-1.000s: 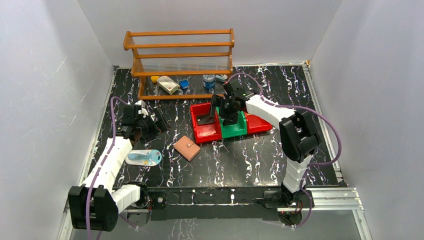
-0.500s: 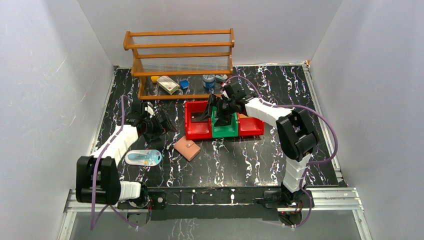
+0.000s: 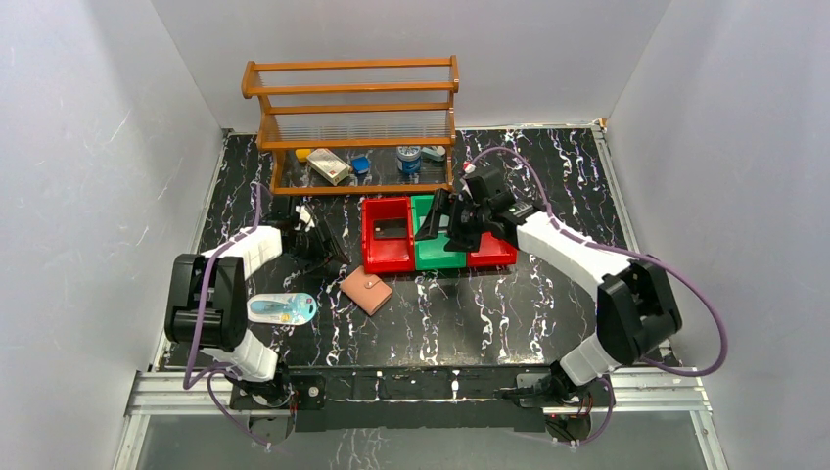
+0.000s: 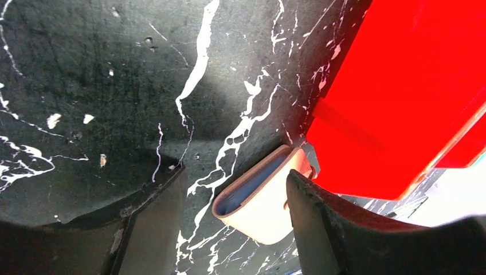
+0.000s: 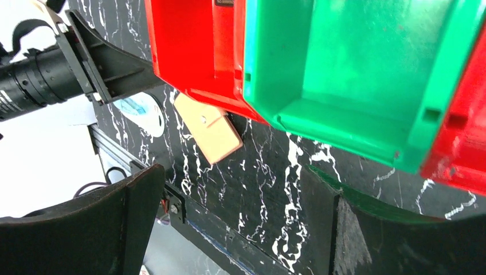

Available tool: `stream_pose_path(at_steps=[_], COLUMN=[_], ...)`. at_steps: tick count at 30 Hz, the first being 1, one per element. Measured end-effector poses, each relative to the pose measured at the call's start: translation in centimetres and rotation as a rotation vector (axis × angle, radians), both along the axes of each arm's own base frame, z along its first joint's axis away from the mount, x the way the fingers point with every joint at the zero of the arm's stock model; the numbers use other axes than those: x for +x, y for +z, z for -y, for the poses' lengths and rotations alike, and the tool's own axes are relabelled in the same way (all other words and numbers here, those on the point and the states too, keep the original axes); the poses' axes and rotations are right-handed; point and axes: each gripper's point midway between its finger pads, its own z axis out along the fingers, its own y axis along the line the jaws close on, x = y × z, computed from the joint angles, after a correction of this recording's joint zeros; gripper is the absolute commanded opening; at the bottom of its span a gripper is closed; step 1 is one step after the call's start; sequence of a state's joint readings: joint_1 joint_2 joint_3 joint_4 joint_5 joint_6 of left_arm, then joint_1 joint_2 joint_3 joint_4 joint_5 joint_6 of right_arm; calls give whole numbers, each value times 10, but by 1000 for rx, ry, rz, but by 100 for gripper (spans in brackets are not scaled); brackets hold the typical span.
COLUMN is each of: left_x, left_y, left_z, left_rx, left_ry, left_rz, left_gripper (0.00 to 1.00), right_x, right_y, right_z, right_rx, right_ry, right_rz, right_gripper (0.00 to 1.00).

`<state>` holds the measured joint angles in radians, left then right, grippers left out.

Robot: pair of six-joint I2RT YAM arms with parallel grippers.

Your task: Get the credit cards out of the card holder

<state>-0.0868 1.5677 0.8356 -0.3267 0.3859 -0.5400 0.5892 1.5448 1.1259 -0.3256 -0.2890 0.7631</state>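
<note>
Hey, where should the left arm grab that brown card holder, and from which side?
Probably across its two free side edges, coming down from above on the left. The card holder lies flat and closed on the table, so only thin edges offer purchase, and its far corner sits close to the red bin. The left gripper, fingers open, is nearest.

Card holder (image 3: 366,290) shut, contents hidden. Left wrist view: its right part behind gripper finger (image 4: 326,235). Right wrist view: its far edge behind red bin (image 5: 195,51). Shelf items (image 3: 330,166) in rack (image 3: 352,87) too small to identify.
</note>
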Motion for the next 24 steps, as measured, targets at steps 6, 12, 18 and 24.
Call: stream_pose_path(at_steps=[6, 12, 18, 24], left_x=[-4, -17, -42, -58], left_y=[-3, -11, -11, -9], left_z=[15, 33, 30, 40], left_rx=[-2, 34, 69, 93], left_ry=[-61, -142, -154, -230], left_rz=[-2, -7, 7, 26], left_gripper=[44, 26, 21, 15], right_x=[-19, -26, -37, -46], right_y=[-12, -24, -39, -45], right_z=[19, 26, 33, 29], right_rx=[-37, -65, -79, -72], right_ry=[-40, -61, -69, -52], right_rz=[-30, -62, -104, -123], right_gripper=[95, 94, 92, 87])
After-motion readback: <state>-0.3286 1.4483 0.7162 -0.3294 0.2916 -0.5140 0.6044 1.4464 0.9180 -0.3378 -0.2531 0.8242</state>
